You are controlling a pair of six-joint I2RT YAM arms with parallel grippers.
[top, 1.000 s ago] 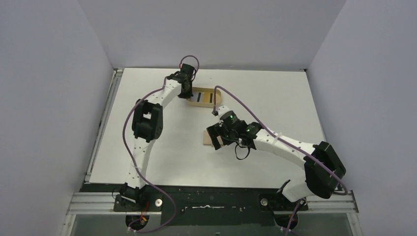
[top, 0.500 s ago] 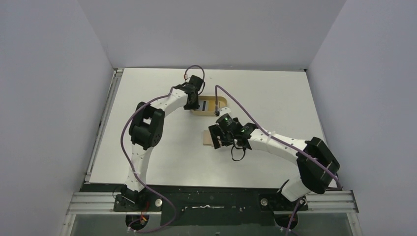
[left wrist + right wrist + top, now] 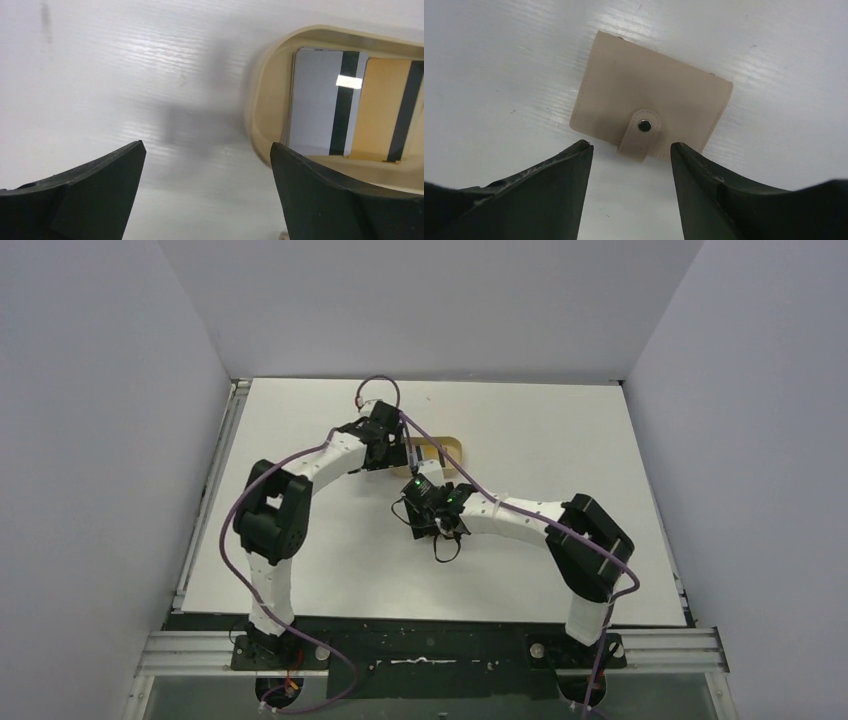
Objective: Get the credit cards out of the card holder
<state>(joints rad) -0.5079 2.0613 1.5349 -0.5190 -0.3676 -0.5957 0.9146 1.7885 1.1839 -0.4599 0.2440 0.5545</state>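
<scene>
The card holder (image 3: 649, 107), a tan wallet, lies flat on the white table with its snap tab (image 3: 642, 132) fastened. My right gripper (image 3: 630, 145) hovers just above that tab, open, with the tab's end between its fingers. In the top view the right gripper (image 3: 418, 515) covers the holder. Both credit cards lie stripe-up in an oval tan tray (image 3: 260, 115): a light blue-grey one (image 3: 315, 107) and a yellow-orange one (image 3: 382, 112). My left gripper (image 3: 207, 145) stands wide open over the table just left of the tray, holding nothing. From above, this left gripper (image 3: 400, 452) sits at the tray's left end.
The tray (image 3: 452, 447) sits at the back middle of the table, close behind the right gripper. The two arms nearly meet there, and purple cables (image 3: 470, 485) loop over them. Grey walls enclose the table on three sides.
My left gripper has gone from shut to wide open beside the tray. The right arm has come down over the card holder, and its jaws have narrowed.
</scene>
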